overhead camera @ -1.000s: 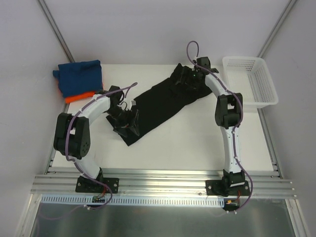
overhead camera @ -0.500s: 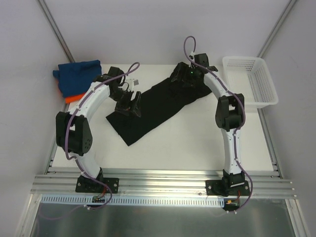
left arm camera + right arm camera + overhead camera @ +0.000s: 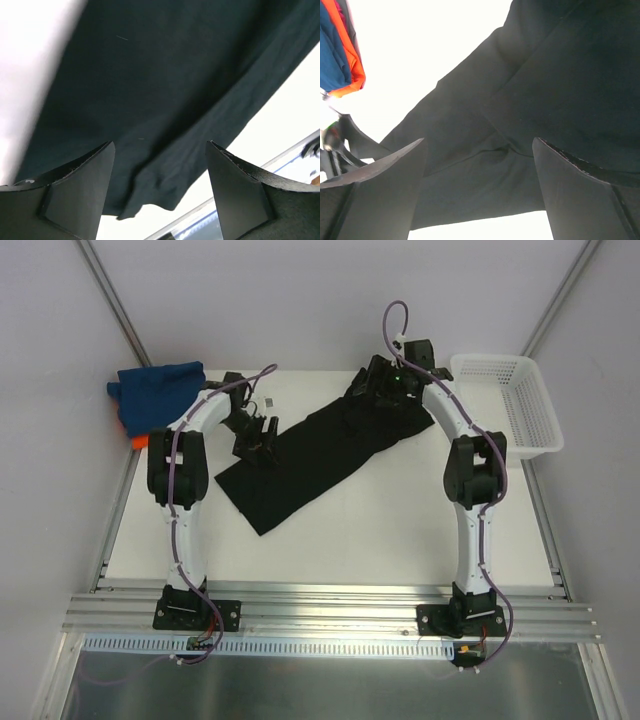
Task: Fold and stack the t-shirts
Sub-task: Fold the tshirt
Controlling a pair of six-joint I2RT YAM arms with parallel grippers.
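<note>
The black t-shirt [image 3: 310, 455] lies flat on the table [image 3: 400, 520], its long axis running near-left to far-right. The left gripper [image 3: 258, 443] hangs over its left edge and the right gripper [image 3: 380, 388] over its far-right end, both spread wide and holding nothing.

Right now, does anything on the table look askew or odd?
Nothing spilled or damaged. The black shirt lies slantwise across the table, flat at its near end but bunched at the far end by the right gripper. The blue shirt sits on the orange shirt, far left.
</note>
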